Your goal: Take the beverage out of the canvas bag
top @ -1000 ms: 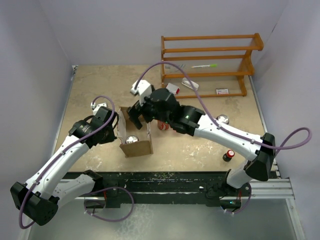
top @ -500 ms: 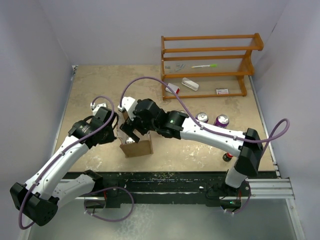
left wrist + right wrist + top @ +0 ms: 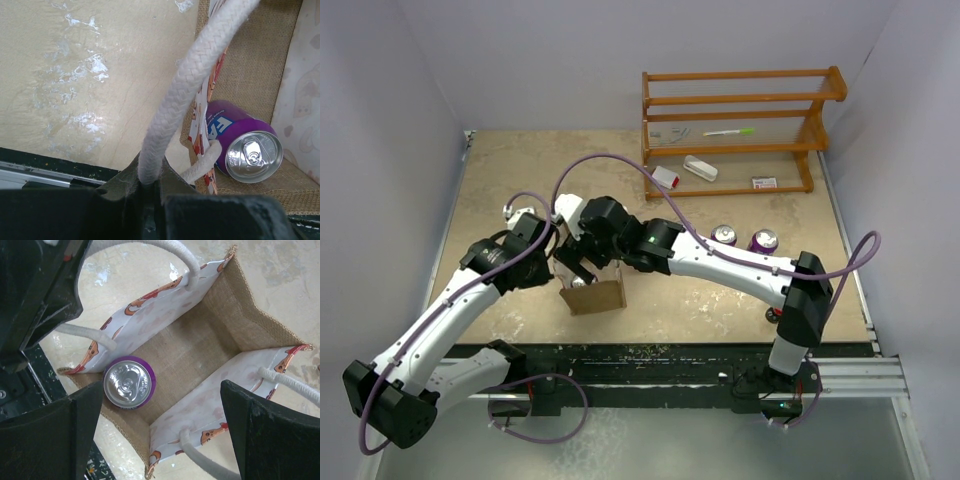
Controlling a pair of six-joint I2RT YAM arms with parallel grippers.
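Purple can (image 3: 129,382) stands inside the canvas bag (image 3: 235,315). Right gripper (image 3: 160,410), jaws apart, has swung over it, ready to descend; left gripper (image 3: 149,184), jaws together, clamps a rope handle (image 3: 192,80).

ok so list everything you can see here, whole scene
canvas bag: 1, tan-brown with white printed panels, upright at the table's front left
rope handles: 2, white, on the bag's rims
can in bag: 1, purple, standing in a bag corner
cans on table: 2, silver tops, one purple, right of the bag
small bottle: 1, dark with red cap, front right, partly hidden
wooden rack: 1, orange-brown, far right
small items: 4, white, red-white, green-tipped, a card, on or by the rack
table: 1, tan
left tool: 1, black, shut on a rope handle
right tool: 1, black, open above the bag
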